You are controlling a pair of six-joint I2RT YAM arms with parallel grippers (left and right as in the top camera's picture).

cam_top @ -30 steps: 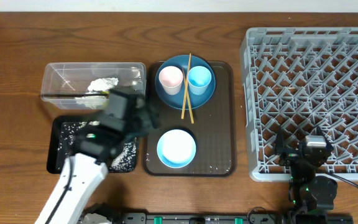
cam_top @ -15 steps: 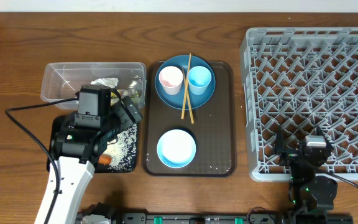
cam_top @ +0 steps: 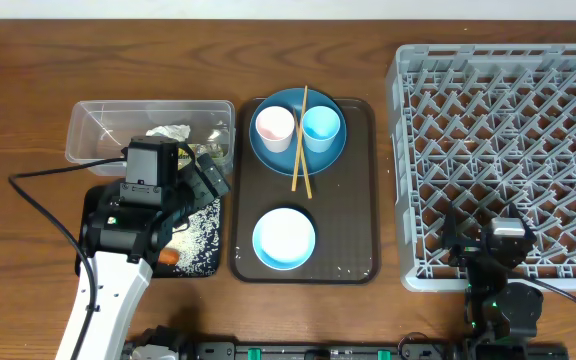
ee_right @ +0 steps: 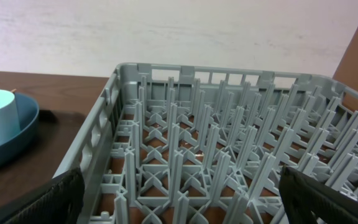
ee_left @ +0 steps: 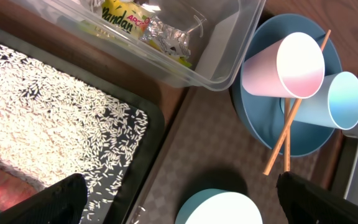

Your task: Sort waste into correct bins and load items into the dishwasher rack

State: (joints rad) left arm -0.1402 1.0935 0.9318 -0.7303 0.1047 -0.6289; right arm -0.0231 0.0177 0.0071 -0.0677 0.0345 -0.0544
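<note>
Hovering just left of the brown tray [cam_top: 343, 230], my left claw [ee_left: 179, 198] is spread wide and empty. The chopsticks [cam_top: 299, 140] lie on the plate [cam_top: 276, 156] at the tray's far end, to my right, long axis far-to-near; I judge this arm nearer than the right.

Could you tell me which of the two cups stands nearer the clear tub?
The pink cup; the light-blue cup beside it is on the rack's side.
</note>
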